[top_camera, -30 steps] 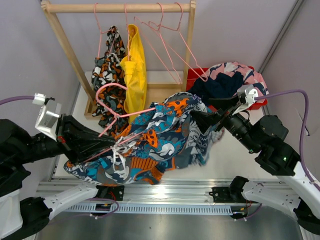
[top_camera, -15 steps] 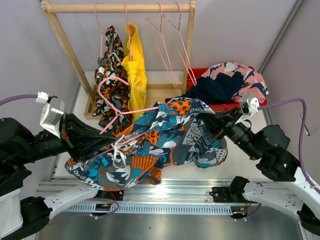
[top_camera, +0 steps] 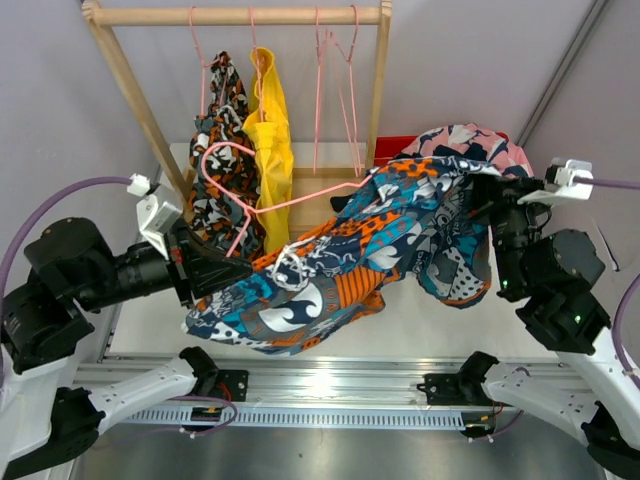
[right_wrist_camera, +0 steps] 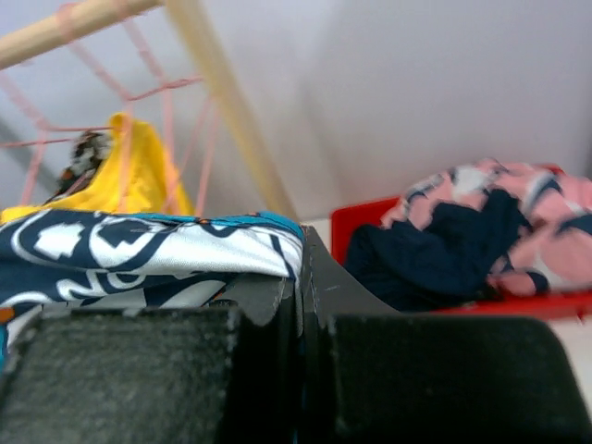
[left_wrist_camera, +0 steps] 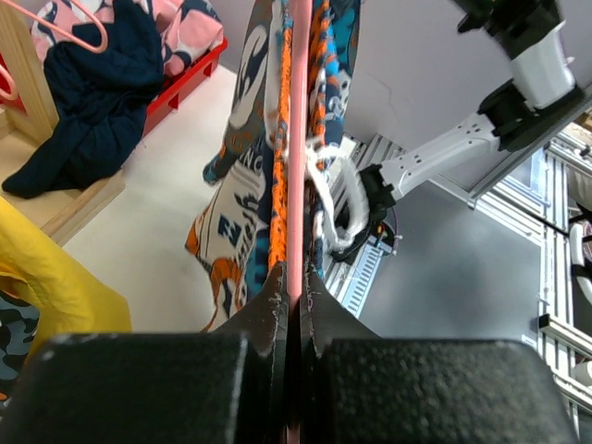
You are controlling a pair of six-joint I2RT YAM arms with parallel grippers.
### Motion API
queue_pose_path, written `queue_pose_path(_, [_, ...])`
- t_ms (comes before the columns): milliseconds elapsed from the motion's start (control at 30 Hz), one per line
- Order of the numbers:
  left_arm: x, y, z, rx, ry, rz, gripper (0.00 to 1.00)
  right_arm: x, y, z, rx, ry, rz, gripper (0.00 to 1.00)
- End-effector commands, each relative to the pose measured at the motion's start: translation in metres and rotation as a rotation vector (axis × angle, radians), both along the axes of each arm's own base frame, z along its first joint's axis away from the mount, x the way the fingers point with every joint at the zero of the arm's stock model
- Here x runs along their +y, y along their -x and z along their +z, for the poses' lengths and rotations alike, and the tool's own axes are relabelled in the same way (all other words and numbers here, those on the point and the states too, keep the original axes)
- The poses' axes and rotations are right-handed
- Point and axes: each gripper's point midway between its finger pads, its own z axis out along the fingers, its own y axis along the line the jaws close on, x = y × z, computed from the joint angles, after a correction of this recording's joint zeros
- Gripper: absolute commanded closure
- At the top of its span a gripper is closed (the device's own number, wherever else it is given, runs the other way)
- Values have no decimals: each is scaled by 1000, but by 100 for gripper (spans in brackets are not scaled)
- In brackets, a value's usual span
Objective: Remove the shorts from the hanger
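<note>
Your left claw (left_wrist_camera: pixel 298 289) is clamped tight on the pink hanger (left_wrist_camera: pixel 298 92) wire, with the arm reaching in low from the left. From there the blue-orange-white print shorts (top_camera: pixel 370 235) stretch across above the table (top_camera: pixel 445 322), long axis rising to the right and the near end caught on the hanger. Your right claw (right_wrist_camera: pixel 301 268) is pinched shut on their far edge, wrist raised, just in front of the red bin (right_wrist_camera: pixel 365 220). I'd judge the pull goes rightward, away from the left claw.
</note>
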Motion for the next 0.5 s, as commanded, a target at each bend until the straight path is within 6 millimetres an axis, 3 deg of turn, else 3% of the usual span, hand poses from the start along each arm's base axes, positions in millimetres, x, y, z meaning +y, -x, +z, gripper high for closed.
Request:
queue_pose_path(0, [9, 7, -3, -18, -7, 4, 100, -84, -2, 1, 89, -129, -426, 100])
queue_pose_path(167, [10, 6, -3, -13, -12, 11, 100, -105, -16, -22, 188, -119, -543, 100])
queue_pose_path(467, [7, -7, 4, -25, -20, 54, 100, -104, -21, -63, 261, -142, -525, 100])
